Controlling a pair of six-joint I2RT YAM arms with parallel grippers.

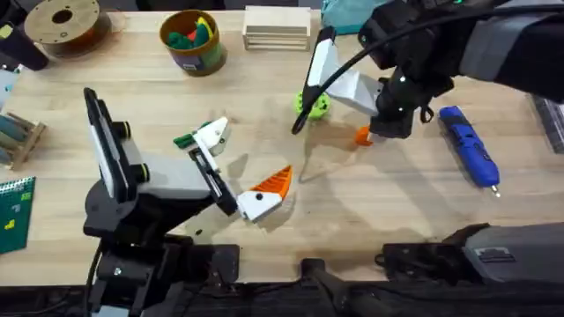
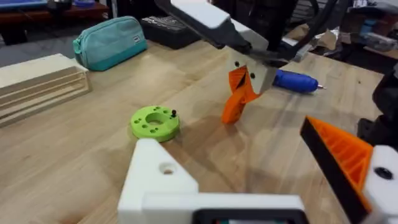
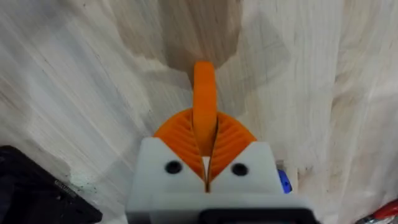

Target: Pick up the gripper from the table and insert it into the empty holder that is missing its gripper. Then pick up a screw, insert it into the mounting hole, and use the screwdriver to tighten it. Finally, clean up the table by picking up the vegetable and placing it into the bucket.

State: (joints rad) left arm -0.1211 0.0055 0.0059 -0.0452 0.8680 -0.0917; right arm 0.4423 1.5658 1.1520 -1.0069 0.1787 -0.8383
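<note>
gripper [image 3: 204, 102] pinched in right tool [image 3: 205, 163]; no legible writing.

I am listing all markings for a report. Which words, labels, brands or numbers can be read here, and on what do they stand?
No text can be read.
Pouch: small white tag, too blurred.
Bucket: green label band, print too small.
Green card: yellow marks, too small.

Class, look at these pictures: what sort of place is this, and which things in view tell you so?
Probably a robotics lab workbench: a filament spool, a blue electric screwdriver and a green printed ring lie on a wooden table.
</note>
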